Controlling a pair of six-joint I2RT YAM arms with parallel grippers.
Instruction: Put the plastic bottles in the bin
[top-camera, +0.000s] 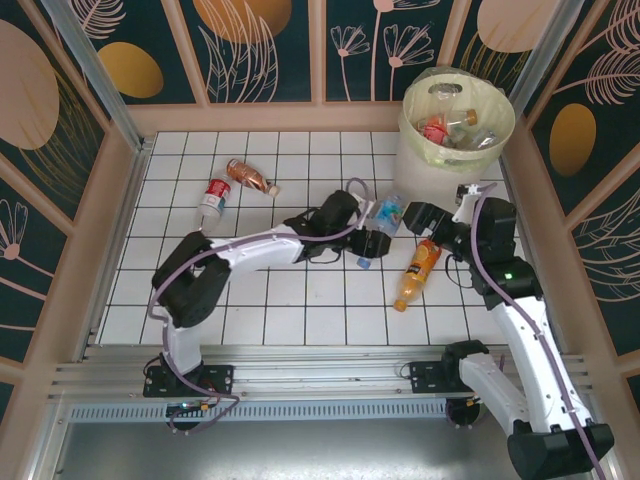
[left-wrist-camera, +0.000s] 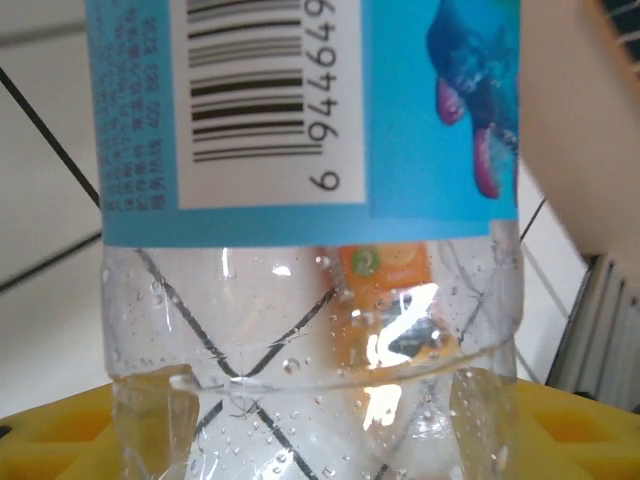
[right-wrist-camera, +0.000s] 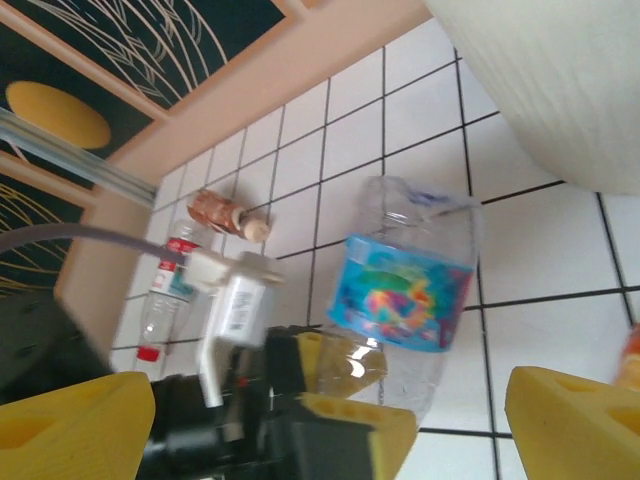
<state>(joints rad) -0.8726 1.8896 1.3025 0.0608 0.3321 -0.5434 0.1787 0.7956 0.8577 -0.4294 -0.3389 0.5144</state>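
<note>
A clear bottle with a blue label (top-camera: 387, 217) (left-wrist-camera: 300, 110) (right-wrist-camera: 405, 290) is held above the white tiled floor near the middle. My left gripper (top-camera: 371, 240) (left-wrist-camera: 320, 435) is shut on its upper body, one yellow finger (right-wrist-camera: 365, 420) on each side. An orange bottle (top-camera: 418, 272) (right-wrist-camera: 631, 355) lies just to its right. Just above that orange bottle and beside the blue-labelled one, my right gripper (top-camera: 426, 218) (right-wrist-camera: 320, 430) is open and holds nothing. The cream bin (top-camera: 455, 135) (right-wrist-camera: 560, 90) stands at the back right with several bottles inside.
Two more bottles lie at the back left: a clear one with a red label (top-camera: 212, 200) (right-wrist-camera: 165, 300) and a copper-coloured one (top-camera: 250, 177) (right-wrist-camera: 215, 212). Dark patterned walls with pink frames close off the tiled floor (top-camera: 300, 300) on three sides. The two grippers are close together.
</note>
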